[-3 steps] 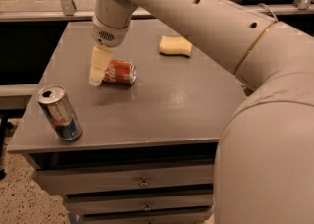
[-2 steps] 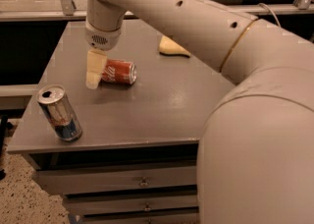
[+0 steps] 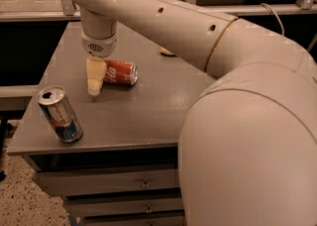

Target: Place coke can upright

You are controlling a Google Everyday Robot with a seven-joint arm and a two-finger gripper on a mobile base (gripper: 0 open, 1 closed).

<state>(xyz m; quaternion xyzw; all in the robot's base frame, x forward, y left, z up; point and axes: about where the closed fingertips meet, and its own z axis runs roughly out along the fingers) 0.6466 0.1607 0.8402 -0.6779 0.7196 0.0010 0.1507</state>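
Lower right of frame: the big cream arm (image 3: 247, 136) fills the near view and blocks that side of the table.

Lower left: speckled floor (image 3: 20, 200). Above it, grey drawers (image 3: 99, 185) with small metal knobs sit under the table top.

Table (image 3: 148, 111): flat matte grey top, dim light, dark gaps on both sides.

Near the front left edge stands a silver-and-blue can (image 3: 60, 114), upright, open top showing, well apart from the rest.

Further back, left of centre, the gripper (image 3: 93, 89) points straight down from a round wrist, its tip at or just above the table top. It shows as one pale block, so I cannot tell how far open it is. It has hold of nothing that I can see.

The coke can (image 3: 120, 72) lies on its side on the table just right of the gripper, its long axis running left to right and the white lettering facing up. Its left end is right at the gripper; touching or not, cannot tell.

Behind it, a small yellowish thing (image 3: 166, 51) peeks out from under the arm, mostly hidden.

Top of frame: a pale metal rail (image 3: 29, 16) runs along the back of the table. Beyond it are upright posts, a lighter floor at upper left, and dark shapes at upper right.
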